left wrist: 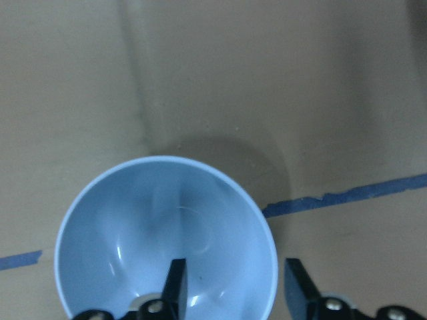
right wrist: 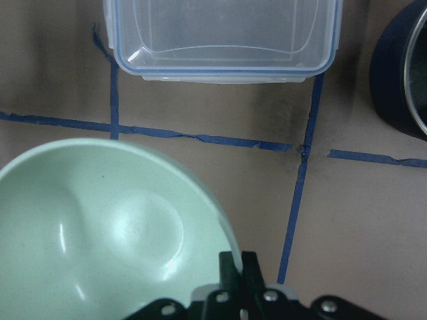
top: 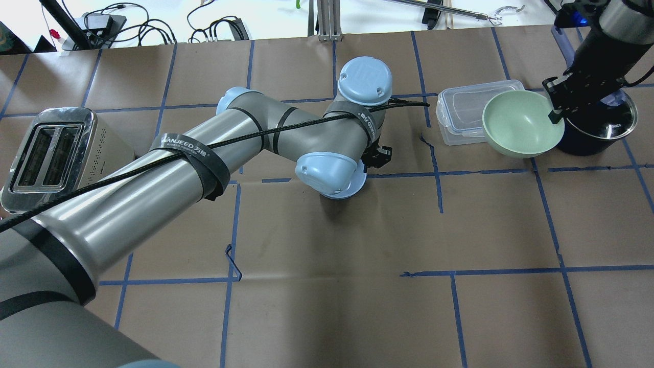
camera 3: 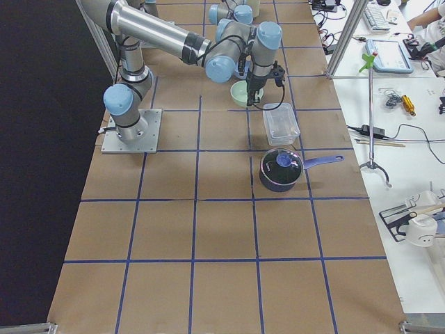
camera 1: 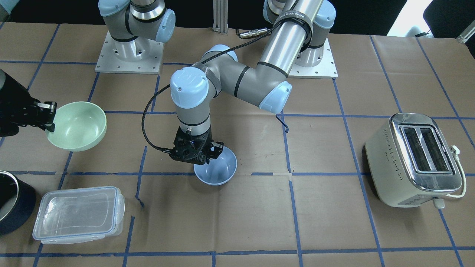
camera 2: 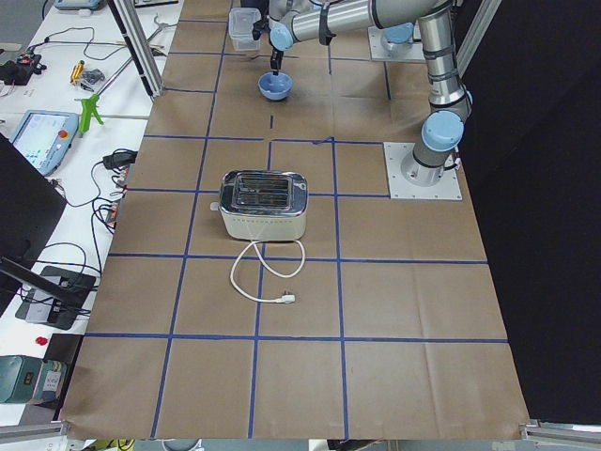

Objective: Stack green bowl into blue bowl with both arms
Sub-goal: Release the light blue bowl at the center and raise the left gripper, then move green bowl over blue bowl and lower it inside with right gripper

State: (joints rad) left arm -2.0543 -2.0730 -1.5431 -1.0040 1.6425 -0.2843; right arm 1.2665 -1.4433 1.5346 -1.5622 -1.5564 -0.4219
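The blue bowl [camera 1: 219, 171] sits on the table near the middle; the left wrist view [left wrist: 160, 233] looks down into it. My left gripper [camera 1: 214, 149] is open and is above the bowl, with both fingers clear of its rim. The green bowl [camera 1: 78, 126] hangs tilted above the table on my right side. My right gripper [camera 1: 50, 116] is shut on its rim, and the right wrist view [right wrist: 100, 227] shows the fingers [right wrist: 240, 267] pinched together on the edge. In the overhead view the green bowl [top: 518, 122] shows whole, while my left arm hides most of the blue bowl [top: 355, 186].
A clear lidded container [camera 1: 78, 213] and a dark pot [camera 1: 13, 202] stand near the green bowl on the operators' side. A cream toaster [camera 1: 413, 159] with a white cord stands far off on my left side. Brown paper with blue tape lines covers the table.
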